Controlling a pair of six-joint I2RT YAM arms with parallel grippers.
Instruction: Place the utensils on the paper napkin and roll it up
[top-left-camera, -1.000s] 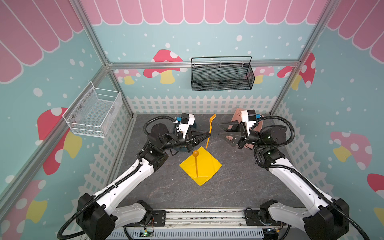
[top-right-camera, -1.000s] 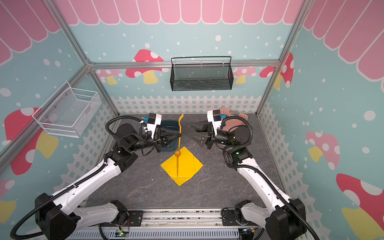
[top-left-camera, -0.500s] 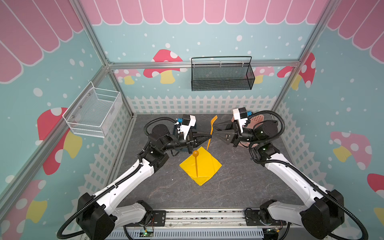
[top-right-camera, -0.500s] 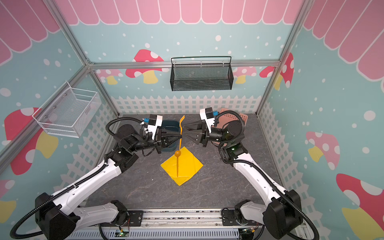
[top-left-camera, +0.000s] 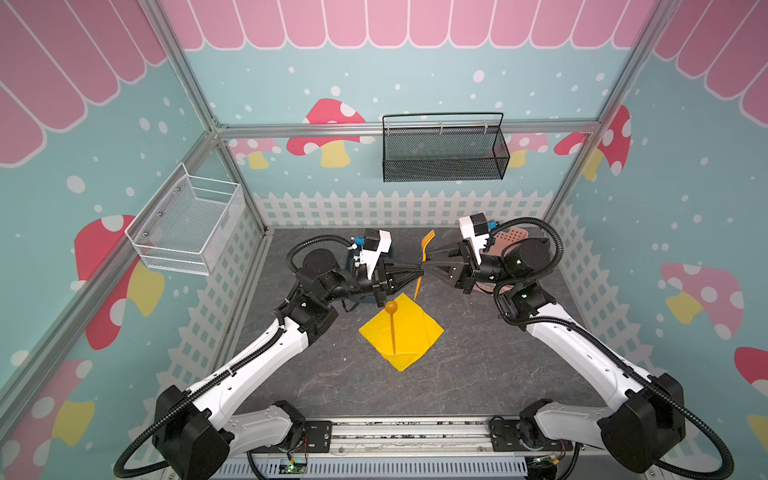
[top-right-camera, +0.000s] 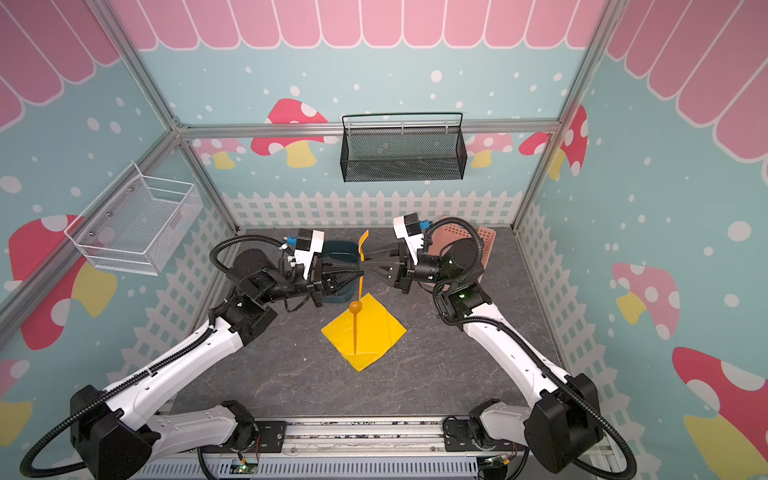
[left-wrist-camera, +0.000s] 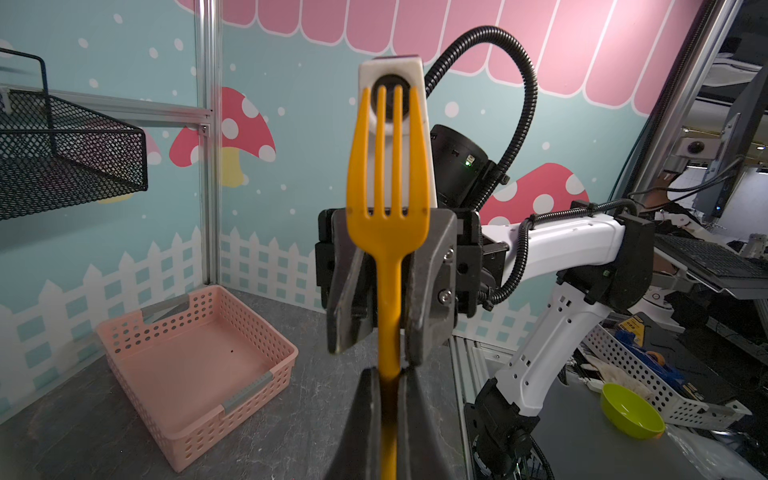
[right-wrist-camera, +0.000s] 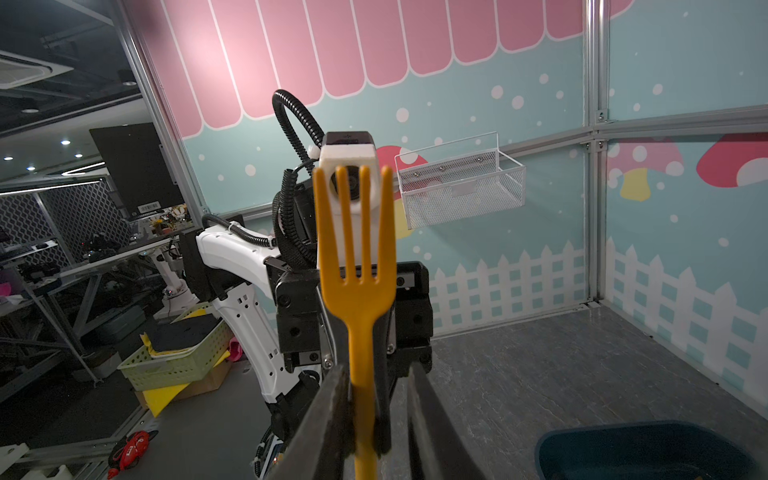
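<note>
The left gripper (top-left-camera: 419, 274) pinches the slim orange plastic fork (top-left-camera: 425, 249) upright above the far corner of the yellow paper napkin (top-left-camera: 415, 332), with the right gripper (top-left-camera: 427, 266) narrowly spread around its handle; a mistimed handover could drop it.

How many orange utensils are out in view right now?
2. The fork stands upright, gripped in the left hand; the spoon lies on the yellow napkin. No knife shows; one may be hidden.
</note>
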